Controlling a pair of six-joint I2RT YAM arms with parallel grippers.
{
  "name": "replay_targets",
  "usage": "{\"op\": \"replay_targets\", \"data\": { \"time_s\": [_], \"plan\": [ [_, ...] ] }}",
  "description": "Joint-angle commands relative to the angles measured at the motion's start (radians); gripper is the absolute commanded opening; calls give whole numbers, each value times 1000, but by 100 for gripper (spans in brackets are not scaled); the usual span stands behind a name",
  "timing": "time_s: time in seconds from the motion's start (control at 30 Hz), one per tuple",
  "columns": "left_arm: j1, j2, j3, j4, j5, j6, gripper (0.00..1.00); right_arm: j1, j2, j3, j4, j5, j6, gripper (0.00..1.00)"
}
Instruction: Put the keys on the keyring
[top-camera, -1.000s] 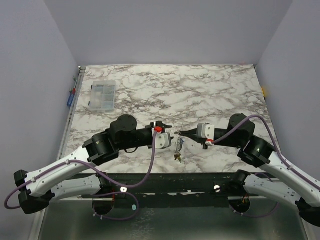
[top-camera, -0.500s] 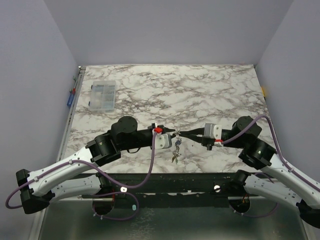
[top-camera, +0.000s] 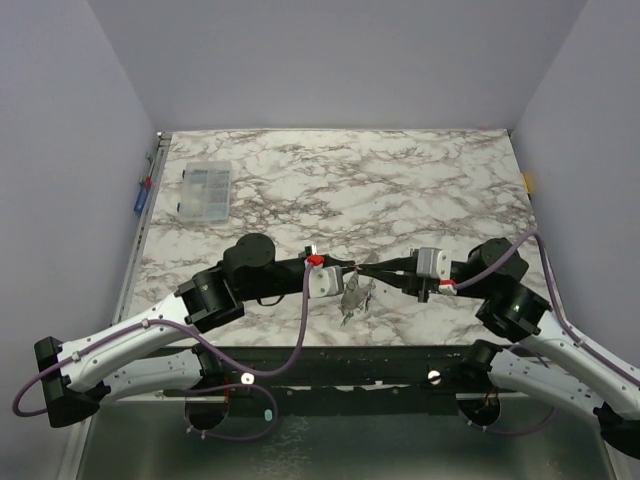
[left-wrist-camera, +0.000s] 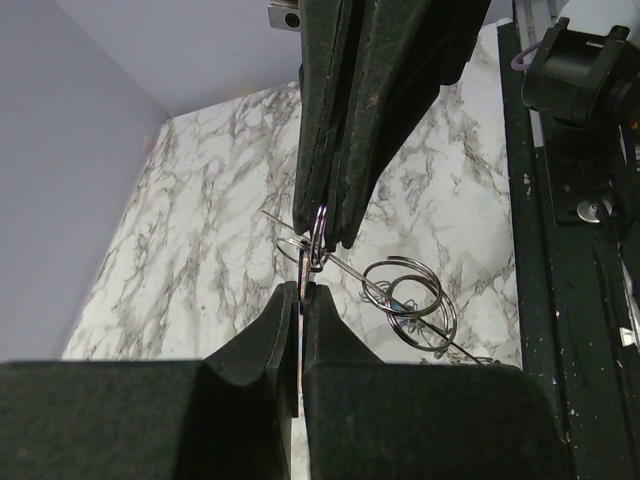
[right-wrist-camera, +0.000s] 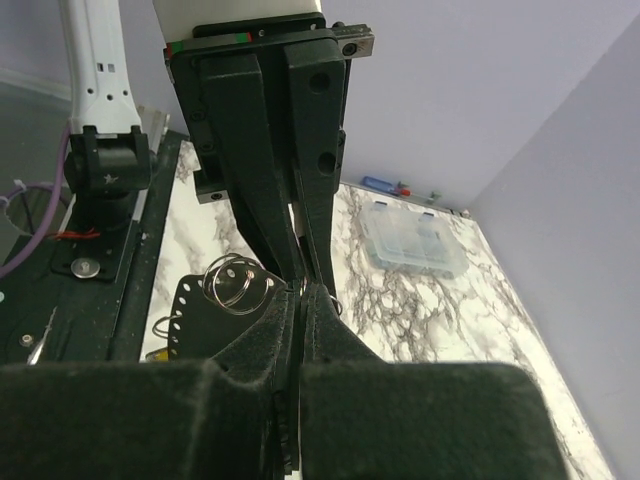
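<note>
marble table (top-camera: 400, 180), plain lilac walls (top-camera: 330, 60)

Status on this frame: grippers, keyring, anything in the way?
Left gripper shut on keyring. Right gripper shut on it, fingers tip to tip. Keys dangling beneath. No obstruction seen.

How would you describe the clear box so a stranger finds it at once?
On the marble table, look to the far left corner. The box lies there: flat, clear plastic, split into small compartments, unlike the thin metal keyring held up at the near edge.
</note>
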Motion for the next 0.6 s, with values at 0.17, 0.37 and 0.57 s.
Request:
{"op": "replay_targets", "data": {
  "time_s": [0.17,0.37,0.57],
  "plan": [
    [-5,-5,-44,116,82,-82,0,6,-25,-104,329,-2,112,1],
    [-5,-8,-78,219,96,-153,0,6,2,-188,542,15,192,1],
    [-5,-14,-75,227,80,-181,1,6,31,-238,665,27,225,1]
  ]
}}
